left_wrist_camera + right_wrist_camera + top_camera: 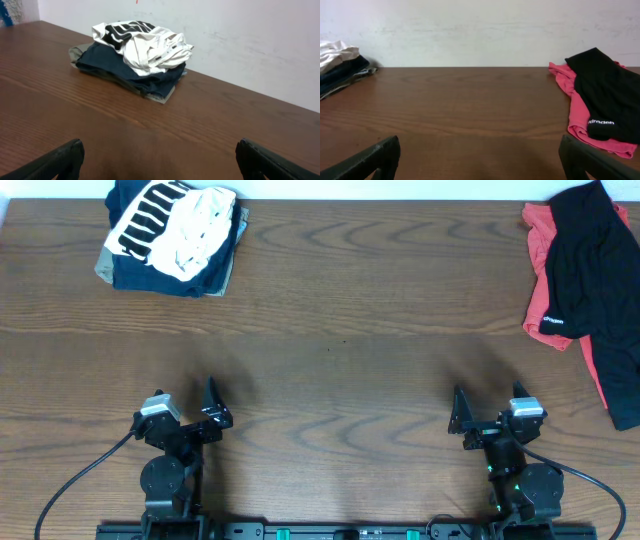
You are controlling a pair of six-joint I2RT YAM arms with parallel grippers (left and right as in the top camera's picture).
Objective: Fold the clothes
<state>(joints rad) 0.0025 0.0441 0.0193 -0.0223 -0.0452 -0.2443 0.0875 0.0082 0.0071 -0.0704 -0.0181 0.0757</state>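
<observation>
A plain black garment [592,250] with a tiny white logo lies crumpled over a coral-red garment [545,240] at the table's far right; both show in the right wrist view, the black one [605,95] over the red one [577,117]. A stack of folded clothes [175,235], white and black on top of dark blue, sits at the far left and shows in the left wrist view [137,55]. My left gripper [212,405] [160,160] is open and empty near the front edge. My right gripper [460,415] [480,160] is open and empty at the front right.
The wooden table [330,360] stretches between the two piles. A white wall [480,30] stands behind its far edge. Black cables run from both grippers near the front edge.
</observation>
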